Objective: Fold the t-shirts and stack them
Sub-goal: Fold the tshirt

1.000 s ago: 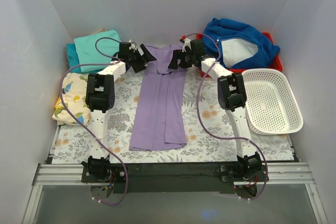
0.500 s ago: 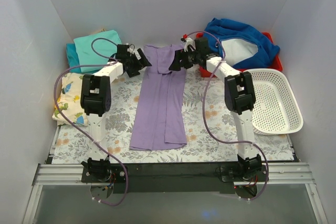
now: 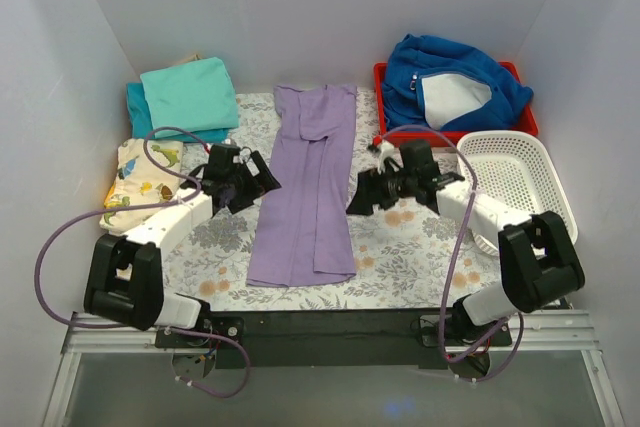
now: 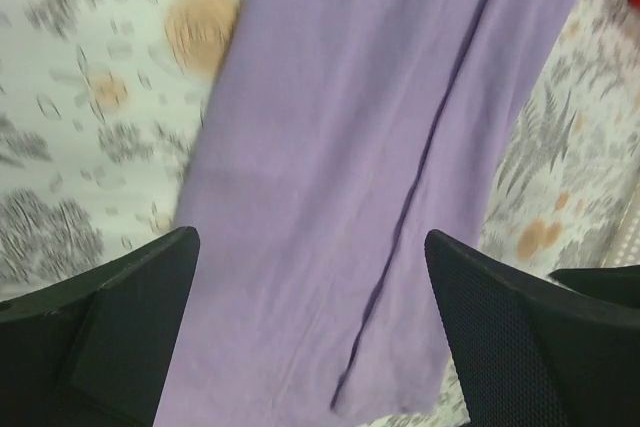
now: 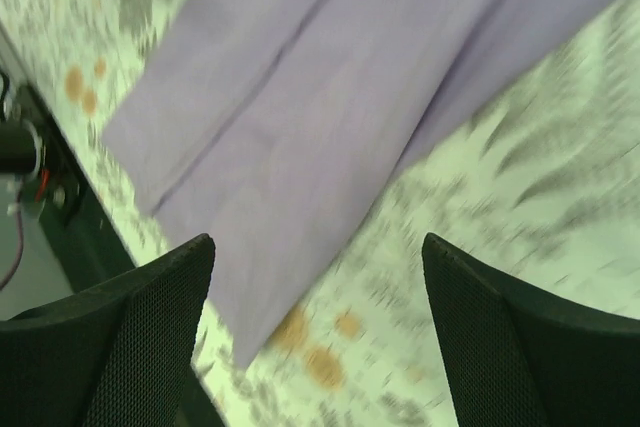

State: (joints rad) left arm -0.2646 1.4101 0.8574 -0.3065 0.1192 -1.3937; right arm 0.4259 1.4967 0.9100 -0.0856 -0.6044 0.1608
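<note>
While the purple tee [image 3: 305, 197] lies centred as a narrow strip, it is flanked by the left gripper [image 3: 258, 182] and right gripper [image 3: 360, 195], both spread wide; a crosswise fold is judged next, hem corners to be pinched.

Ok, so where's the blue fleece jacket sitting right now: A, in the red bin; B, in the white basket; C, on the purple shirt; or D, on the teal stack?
A: the blue fleece jacket is heaped in the red bin at the back right of the table, behind the white basket.
</note>
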